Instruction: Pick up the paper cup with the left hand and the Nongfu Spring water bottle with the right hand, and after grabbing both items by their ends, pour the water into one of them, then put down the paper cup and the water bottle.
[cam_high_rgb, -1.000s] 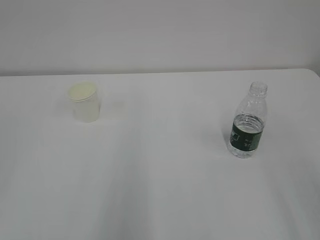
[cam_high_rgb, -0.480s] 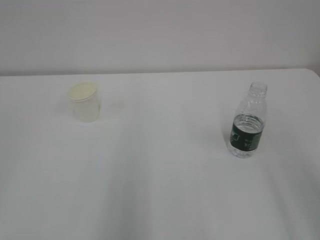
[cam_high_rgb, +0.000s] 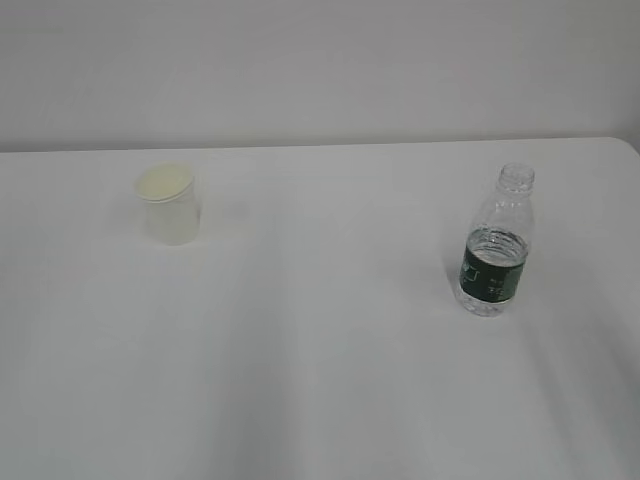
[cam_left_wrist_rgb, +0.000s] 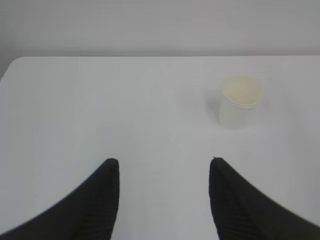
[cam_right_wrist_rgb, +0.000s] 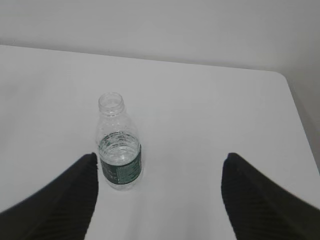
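while neither arm shows in the exterior view, the white desk (cam_high_rgb: 320, 380) there carries the two task items well apart: the paper cup (cam_high_rgb: 169, 204) stands upright at the left toward the far edge, and the nongfu spring water bottle (cam_high_rgb: 496, 243) stands upright at the right, capless, with water (cam_high_rgb: 497, 244) reaching to about the top of its dark green label.

seen from the left wrist view, the left hand's end effector (cam_left_wrist_rgb: 164, 162) hovers above the desk with its two black fingers (cam_left_wrist_rgb: 102, 192) spread moderately apart and nothing between them. the paper cup sits ahead and off to the right of the gap (not lined up with it), clear of both fingers, its cream inside facing the camera.

from the right wrist view, the right hand's end effector (cam_right_wrist_rgb: 159, 157) is likewise held above the desk, its fingers (cam_right_wrist_rgb: 260, 195) splayed wide and empty. the bottle stands just beside the finger on the left of this view, nearer that finger than the middle of the gap; whether it touches cannot be told. the desk's right edge and rounded far corner show beyond.
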